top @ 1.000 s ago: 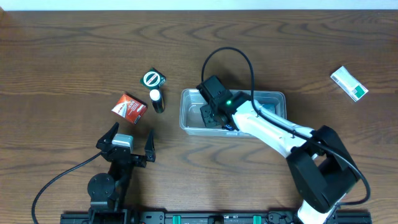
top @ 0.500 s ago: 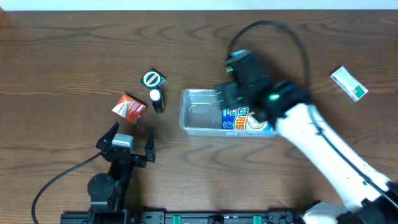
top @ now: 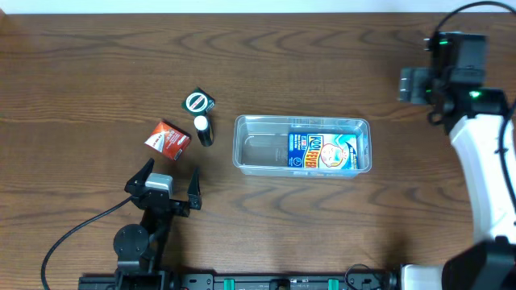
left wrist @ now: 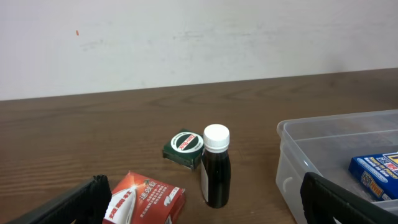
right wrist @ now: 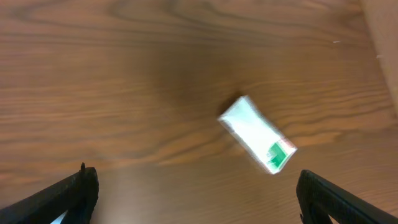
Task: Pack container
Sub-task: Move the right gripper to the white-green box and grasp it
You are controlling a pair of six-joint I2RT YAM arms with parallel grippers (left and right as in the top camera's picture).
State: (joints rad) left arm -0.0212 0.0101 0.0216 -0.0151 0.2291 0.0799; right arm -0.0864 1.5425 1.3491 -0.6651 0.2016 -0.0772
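Clear plastic now shows with nothing over it. The container (top: 260, 151) sits at the centre of the overhead view, and a blue box (top: 324, 152) lies flat in its right half. A second ago the right arm was bent down into the tub. Since then it has let the box go and swung away to the upper right of the frame. The right gripper (right wrist: 196, 182) has its jaws spread wide with nothing between them. Its own camera looks down on a white-and-green packet (right wrist: 256, 135) lying on bare wood, right of centre in that view — probably the next thing to fetch. In the overhead view the arm hides that packet.

The left gripper (top: 171, 171), low in the left of the frame, has not moved, and its jaws stand wide and empty. Above it lie a red box (top: 167, 137), a dark bottle (top: 204, 130) with a white cap and a green tin (top: 197, 102), all outside the tub.

So one item looks packed — four seem left, and the tub's left half is free for them.
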